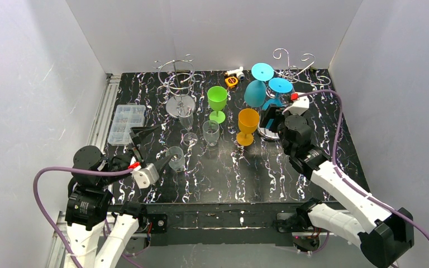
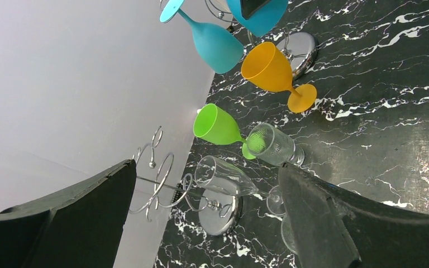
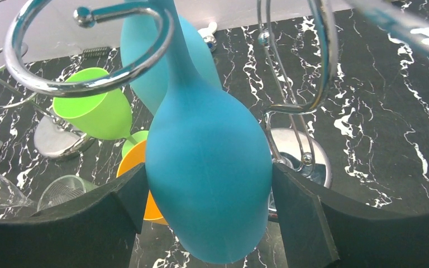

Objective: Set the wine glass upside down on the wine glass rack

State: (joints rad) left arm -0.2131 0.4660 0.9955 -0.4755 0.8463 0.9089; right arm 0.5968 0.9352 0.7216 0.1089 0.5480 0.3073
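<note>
I am clamping my right fingers [image 3: 313, 223] on the bowl of the blue wine glass [image 3: 206, 184], one pad touching each side. The glass is hanging upside down at the right-hand rack [image 3: 328, 56], on the far right of the tabletop [image 1: 313, 111], with its stem rising through a chrome loop. Its foot is lying outside the wrist view, so I cannot tell whether it is resting on the wire.

I am holding my left fingers [image 2: 324, 223] wide apart with nothing between them, high at the near left beside a clear glass [image 1: 174, 158].

I am judging the main risk to be letting go too early: if the foot is not seated on the loop, the glass will be dropping onto the rack's base. The bowl is smooth and rounded, so it could be slipping in my grip. A second blue glass [image 3: 137, 50] is hanging just beside it, and the orange glass [image 1: 248, 125] is standing near; a careless retreat could be knocking either, or dragging the light wire rack over.
</note>
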